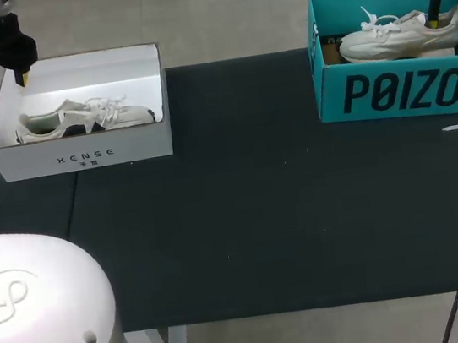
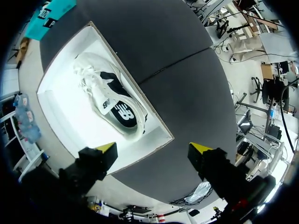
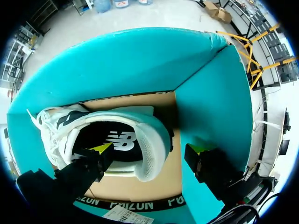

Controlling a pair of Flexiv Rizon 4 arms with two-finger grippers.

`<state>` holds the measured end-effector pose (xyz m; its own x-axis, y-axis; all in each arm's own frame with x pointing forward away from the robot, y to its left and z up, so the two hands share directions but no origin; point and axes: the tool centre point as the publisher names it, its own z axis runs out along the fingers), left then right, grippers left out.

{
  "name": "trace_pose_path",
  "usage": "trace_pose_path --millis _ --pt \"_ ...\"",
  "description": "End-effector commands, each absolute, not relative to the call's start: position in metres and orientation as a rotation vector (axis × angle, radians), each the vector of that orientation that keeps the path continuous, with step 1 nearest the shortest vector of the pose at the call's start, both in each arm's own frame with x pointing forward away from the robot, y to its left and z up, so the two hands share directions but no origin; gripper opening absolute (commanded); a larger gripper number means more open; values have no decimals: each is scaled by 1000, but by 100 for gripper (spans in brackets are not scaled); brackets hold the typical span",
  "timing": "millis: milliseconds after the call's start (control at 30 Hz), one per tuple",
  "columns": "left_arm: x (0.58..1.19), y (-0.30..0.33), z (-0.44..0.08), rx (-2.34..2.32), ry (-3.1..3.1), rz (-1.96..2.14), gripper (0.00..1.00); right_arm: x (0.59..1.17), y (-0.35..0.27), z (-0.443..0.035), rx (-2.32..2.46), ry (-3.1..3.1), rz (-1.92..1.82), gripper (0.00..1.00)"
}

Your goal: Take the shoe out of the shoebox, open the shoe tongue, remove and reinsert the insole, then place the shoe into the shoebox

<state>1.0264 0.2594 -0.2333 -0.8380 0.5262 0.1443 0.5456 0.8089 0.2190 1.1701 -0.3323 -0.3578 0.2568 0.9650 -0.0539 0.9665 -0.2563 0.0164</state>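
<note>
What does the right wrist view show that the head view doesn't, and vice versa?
Only right wrist view: the dark insole inside the white sneaker, and that the right gripper is open above its heel. Only head view: the white cardboard shoebox holding a white-and-black sneaker, left gripper over its far corner. Both: the teal cardboard shoebox, its sneaker, the right gripper.

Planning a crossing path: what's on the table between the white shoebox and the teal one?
Nothing. In the head view, the dark table between the white shoebox and the teal shoebox is bare.
</note>
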Motion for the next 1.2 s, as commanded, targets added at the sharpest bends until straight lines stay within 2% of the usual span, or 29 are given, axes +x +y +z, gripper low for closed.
trace_pose_path --millis 33,200,333,400,467,500,533,833,1200 --pt "1027 258 -233 -874 -2914 -393 100 1175 -331 -362 2450 1912 -80 94" --pt "1028 257 -234 -888 -2918 -393 100 1176 -329 -362 2422 1925 -93 55" --pt "1026 257 -234 -895 -2917 -392 100 1176 -329 -362 2394 1945 -119 46" --pt "1024 258 -235 -896 -2919 -391 100 1175 -328 -363 2361 1962 -138 38" --pt "1023 259 -236 -896 -2922 -386 100 1174 -327 -363 2339 1969 -154 20" --pt "1022 259 -237 -896 -2922 -383 100 1173 -327 -363 2325 1968 -168 5" --pt "1022 259 -237 -896 -2923 -381 100 1171 -327 -362 2320 1956 -174 0" --pt "1019 261 -243 -915 -2927 -346 100 1170 -335 -338 2394 1875 -120 0" --pt "1014 264 -249 -955 -2946 -299 100 1165 -311 -255 2402 1838 173 0"
